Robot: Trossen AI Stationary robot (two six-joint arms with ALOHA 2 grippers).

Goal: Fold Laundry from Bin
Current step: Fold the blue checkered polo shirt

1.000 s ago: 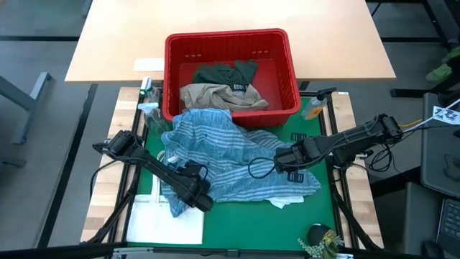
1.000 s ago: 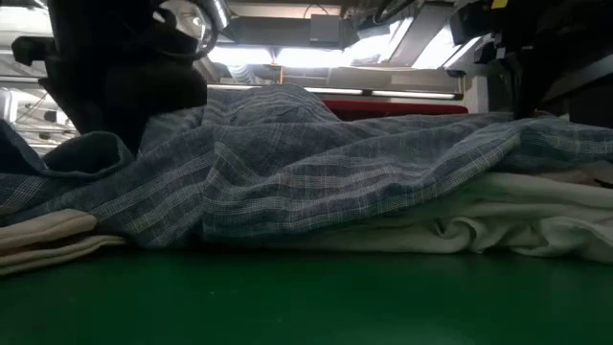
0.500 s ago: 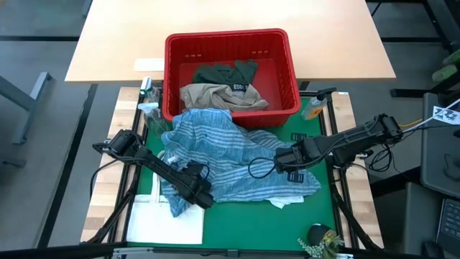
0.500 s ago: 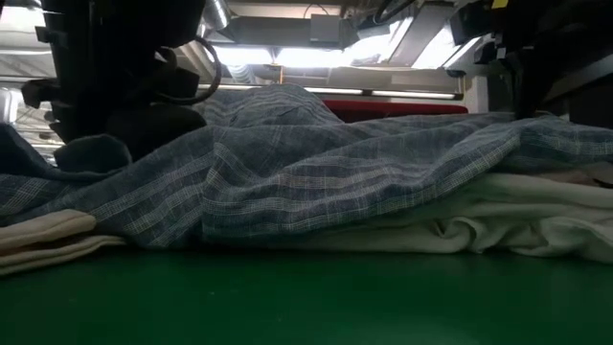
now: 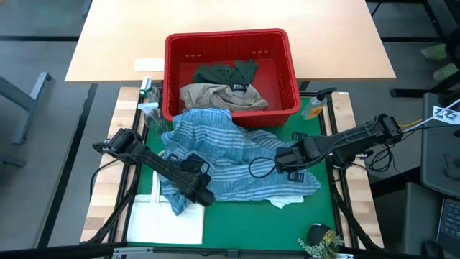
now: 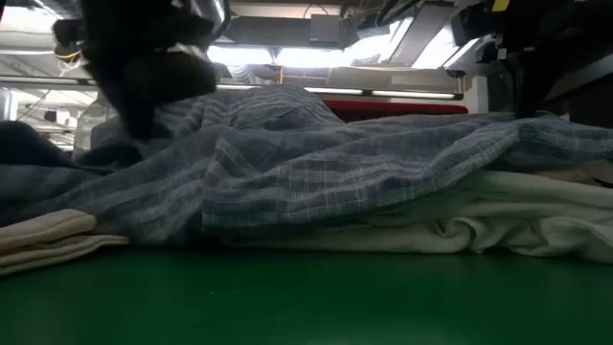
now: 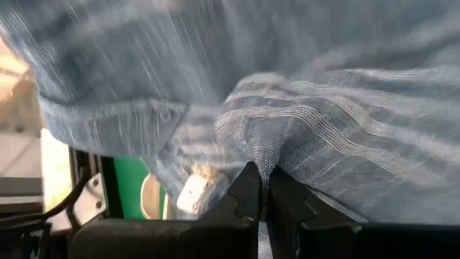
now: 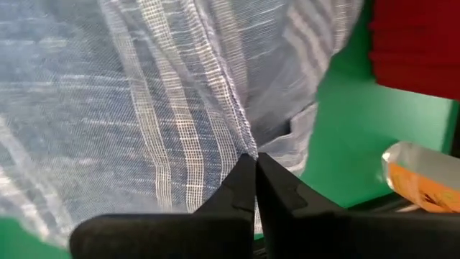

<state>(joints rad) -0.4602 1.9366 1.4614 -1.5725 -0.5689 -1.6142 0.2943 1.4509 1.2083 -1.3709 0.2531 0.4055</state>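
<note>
Room around the rig, as I'm seeing it from my station

I'm looking down on a green mat covering the counter, whose pale wooden slats are showing along both sides. Beyond it a light wooden table is standing against the work area, with a white slip of paper lying near its edge. Grey floor is spreading out on either side, and a metal frame leg is sitting on it at the left. From the level camera I'm seeing bright ceiling lights glowing across the room behind, with dark overhead fixtures hanging above them.
</note>
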